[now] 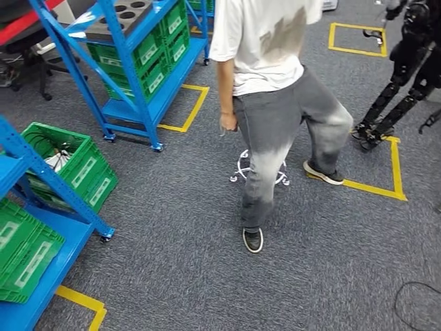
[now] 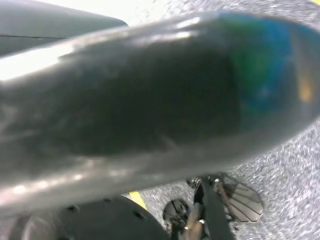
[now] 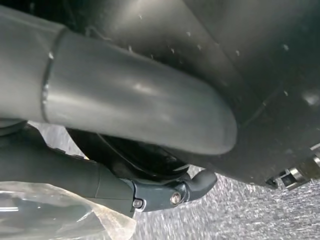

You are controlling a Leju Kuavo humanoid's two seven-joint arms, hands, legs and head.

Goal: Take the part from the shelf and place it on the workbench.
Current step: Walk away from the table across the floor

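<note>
In the right wrist view my right hand (image 3: pixel 132 115) shows its thick grey thumb and a darker finger (image 3: pixel 166 195) lying along clear plastic film that covers another of its fingers; it holds no part. My left hand (image 2: pixel 151 110) appears in the left wrist view as a blurred grey mass, and how its fingers lie cannot be made out. A blue shelf (image 1: pixel 130 76) with green crates (image 1: pixel 156 52) stands at the far left in the head view. A second blue shelf (image 1: pixel 31 276) is close at my left.
A person (image 1: pixel 270 103) in a white shirt and grey trousers sits on a wheeled stool straight ahead. Another dark robot (image 1: pixel 406 69) stands at the far right. An open green crate (image 1: pixel 73 165) sits on the floor at left. Yellow tape (image 1: pixel 395 172) marks the floor.
</note>
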